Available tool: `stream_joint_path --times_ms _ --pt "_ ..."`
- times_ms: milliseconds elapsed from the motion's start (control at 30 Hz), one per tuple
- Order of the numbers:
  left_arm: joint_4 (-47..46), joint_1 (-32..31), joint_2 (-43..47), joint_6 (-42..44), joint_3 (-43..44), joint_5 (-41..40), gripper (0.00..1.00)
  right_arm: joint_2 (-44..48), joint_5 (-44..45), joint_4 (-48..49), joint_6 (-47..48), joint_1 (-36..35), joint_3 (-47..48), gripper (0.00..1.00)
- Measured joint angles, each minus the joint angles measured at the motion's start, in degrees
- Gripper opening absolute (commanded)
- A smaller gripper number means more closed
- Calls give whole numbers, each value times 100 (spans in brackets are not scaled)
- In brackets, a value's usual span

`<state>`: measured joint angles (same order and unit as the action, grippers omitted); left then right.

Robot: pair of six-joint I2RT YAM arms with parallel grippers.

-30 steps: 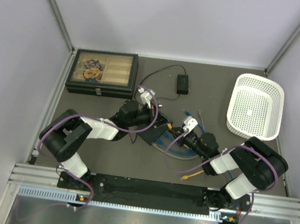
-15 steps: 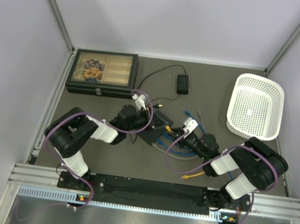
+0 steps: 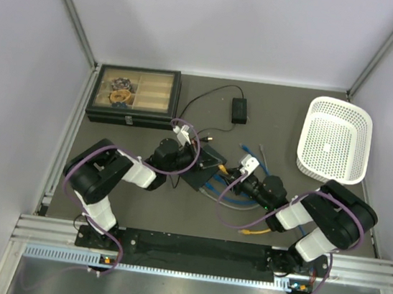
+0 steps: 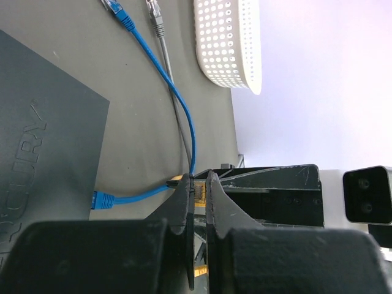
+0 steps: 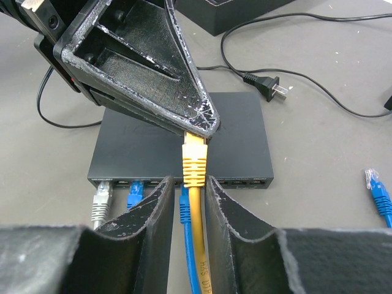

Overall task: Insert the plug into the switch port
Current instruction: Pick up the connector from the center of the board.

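Observation:
The plug [image 5: 195, 164] is yellow, on a yellow cable [image 3: 254, 231]. It hangs just above the port edge of the dark grey switch [image 5: 245, 141]. My left gripper [image 5: 202, 128] reaches over the switch from the far side and is shut on the plug's tip. The left wrist view shows yellow between the left gripper's [image 4: 199, 177] nearly closed fingers. My right gripper [image 5: 188, 179] is open, one finger on each side of the yellow cable with a small gap on both sides. One grey plug [image 5: 101, 199] and two blue plugs sit in ports along the same edge.
A black case with a clear top [image 3: 134, 95] stands at the back left, a small power brick [image 3: 239, 110] behind the switch, and a white basket [image 3: 336, 139] at the right. Loose blue and grey cable ends [image 3: 250, 150] lie beside the switch.
My right gripper has opened and let go of the yellow plug. My left gripper stays shut on it, and the left arm has shifted slightly.

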<state>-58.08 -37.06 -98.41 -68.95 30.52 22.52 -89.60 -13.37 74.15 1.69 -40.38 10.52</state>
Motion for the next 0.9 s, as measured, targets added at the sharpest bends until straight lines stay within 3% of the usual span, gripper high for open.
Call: stream_joint_path --times_ms 433,600,700,767,900 --pt "-66 0 0 -63 -33 15 0 240 -22 0 -46 0 4 25" --pt "-83 0 0 -114 -37 42 0 356 -15 -4 -44 2 20 15" --pt "-142 15 0 -149 -66 44 0 356 7 -24 -42 4 52 1" --pt "-153 20 0 -153 -72 48 0 356 20 -24 -42 4 52 0" --pt "-153 26 0 -144 -74 59 28 356 20 -20 -42 4 52 0"
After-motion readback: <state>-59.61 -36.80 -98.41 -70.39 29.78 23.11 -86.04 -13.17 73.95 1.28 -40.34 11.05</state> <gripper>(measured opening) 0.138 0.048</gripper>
